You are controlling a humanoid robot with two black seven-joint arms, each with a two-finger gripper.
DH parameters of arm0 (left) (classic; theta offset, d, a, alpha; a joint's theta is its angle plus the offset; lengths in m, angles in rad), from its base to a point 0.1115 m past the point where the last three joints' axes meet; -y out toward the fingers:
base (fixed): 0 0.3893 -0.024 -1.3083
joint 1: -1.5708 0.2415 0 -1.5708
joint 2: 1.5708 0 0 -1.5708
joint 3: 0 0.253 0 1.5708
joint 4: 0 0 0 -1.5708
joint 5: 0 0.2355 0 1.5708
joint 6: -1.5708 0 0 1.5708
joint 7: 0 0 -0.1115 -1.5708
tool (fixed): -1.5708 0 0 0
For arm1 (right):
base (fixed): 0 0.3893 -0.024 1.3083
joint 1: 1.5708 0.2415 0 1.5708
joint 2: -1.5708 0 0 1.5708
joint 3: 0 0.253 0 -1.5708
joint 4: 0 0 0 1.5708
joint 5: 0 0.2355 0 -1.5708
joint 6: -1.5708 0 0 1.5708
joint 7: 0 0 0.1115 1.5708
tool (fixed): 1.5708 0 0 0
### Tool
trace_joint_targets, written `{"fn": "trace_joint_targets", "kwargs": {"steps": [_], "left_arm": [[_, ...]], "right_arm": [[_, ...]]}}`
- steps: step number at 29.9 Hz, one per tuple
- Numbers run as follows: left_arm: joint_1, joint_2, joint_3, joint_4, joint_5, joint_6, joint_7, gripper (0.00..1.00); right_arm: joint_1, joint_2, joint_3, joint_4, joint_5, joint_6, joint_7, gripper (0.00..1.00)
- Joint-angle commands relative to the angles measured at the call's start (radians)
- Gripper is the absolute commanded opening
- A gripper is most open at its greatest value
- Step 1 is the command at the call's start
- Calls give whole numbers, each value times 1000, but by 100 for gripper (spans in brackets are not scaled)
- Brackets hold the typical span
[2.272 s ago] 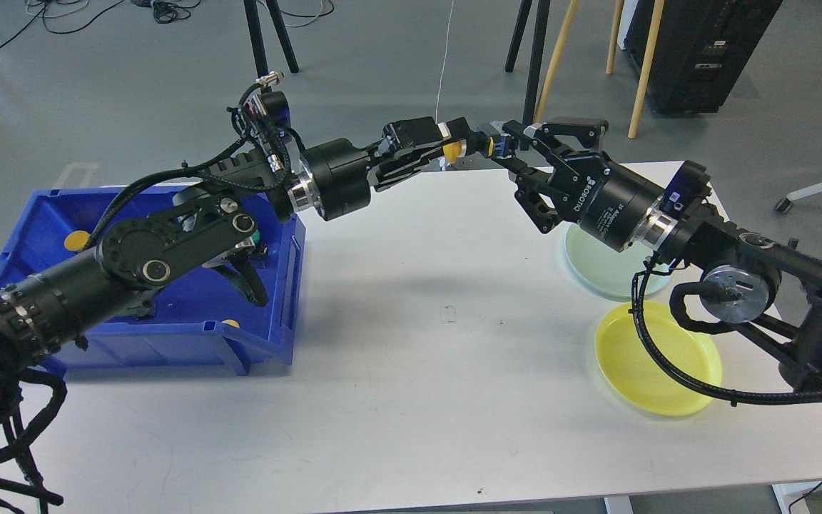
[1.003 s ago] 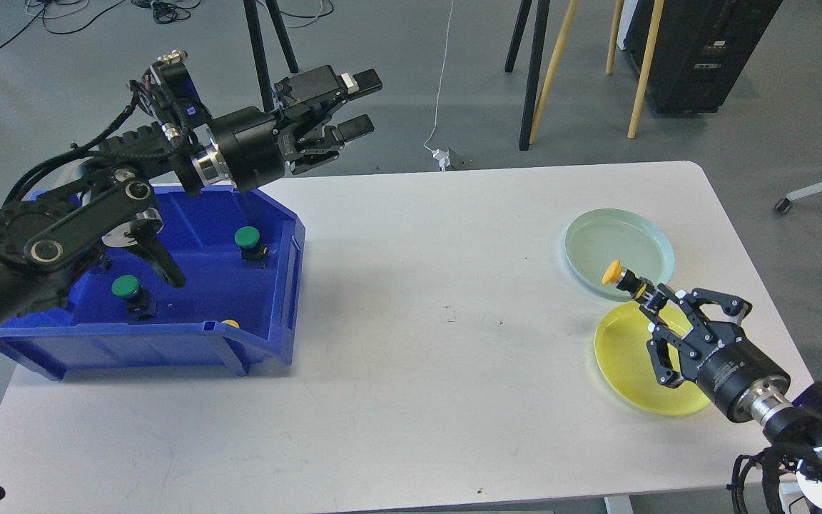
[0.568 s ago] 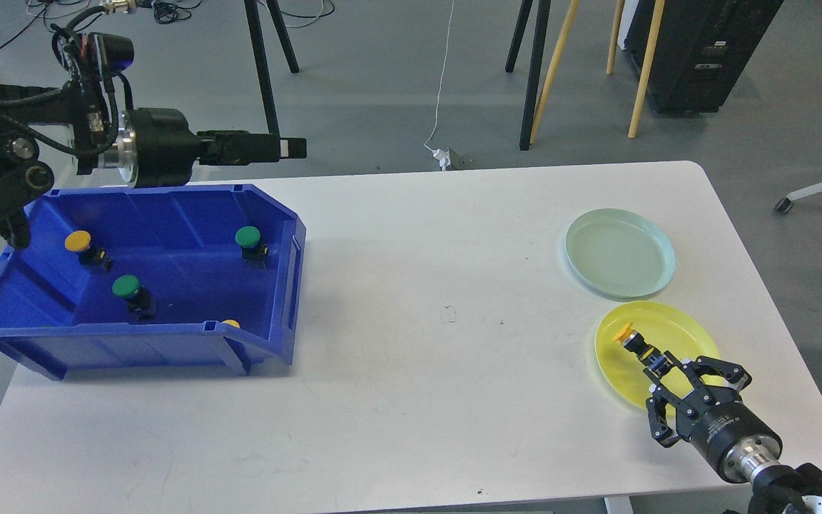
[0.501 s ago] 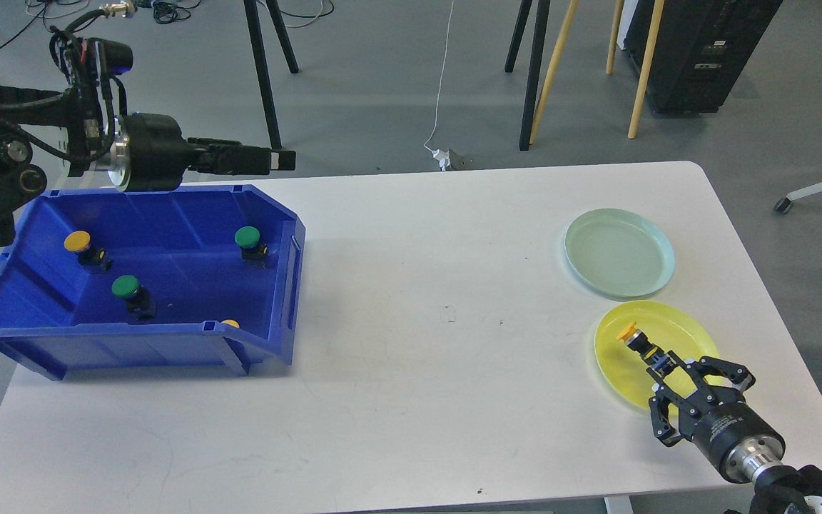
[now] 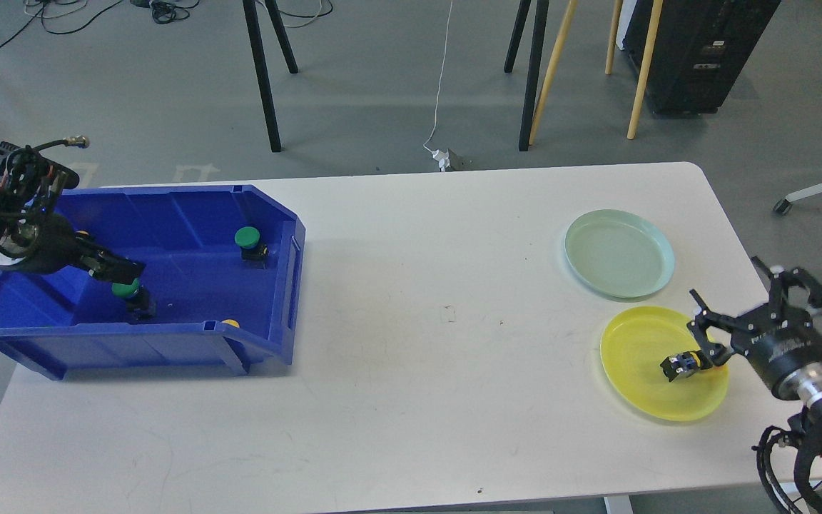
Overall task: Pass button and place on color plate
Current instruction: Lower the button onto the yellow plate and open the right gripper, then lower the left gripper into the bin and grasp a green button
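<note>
A yellow-capped button [image 5: 681, 365] lies tipped on its side on the yellow plate [image 5: 639, 371] at the right. My right gripper [image 5: 736, 303] is open just right of it, its lower finger close to the button; I cannot tell if they touch. My left gripper [image 5: 124, 272] reaches down into the blue bin [image 5: 268, 343] at the left, right above a green button [image 5: 125, 290]. Its fingers are dark and seen edge-on. The bin also holds a second green button [image 5: 247, 237], and yellow caps show by the gripper [image 5: 82, 233] and at the front wall [image 5: 231, 323].
A pale green plate [image 5: 619, 253] sits behind the yellow one. The white table [image 5: 439, 307] lies between bin and plates. Tripod and chair legs stand on the floor behind the table.
My right gripper has opened and left the yellow button on the yellow plate, then swung to the right. My left arm has come back from over the middle of the table and dropped into the bin, over a green button.
</note>
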Motion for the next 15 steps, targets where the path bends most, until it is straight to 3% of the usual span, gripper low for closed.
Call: {"fn": "trace_joint_targets", "kwargs": {"steps": [1,6,15], "left_arm": [[15,-28,0,45,-3,0,0,95],[15,-57,0,62,-12,0,0,95],[19,-83,-2,64,-14,0,0,94]], "right_arm": [[137,-14,-1,-10,-3,-7,-49,100],[234,-13,-12,-14,-8,-12,-89,100],[223,-14,-12,-14,-11,-12,-92,100]]}}
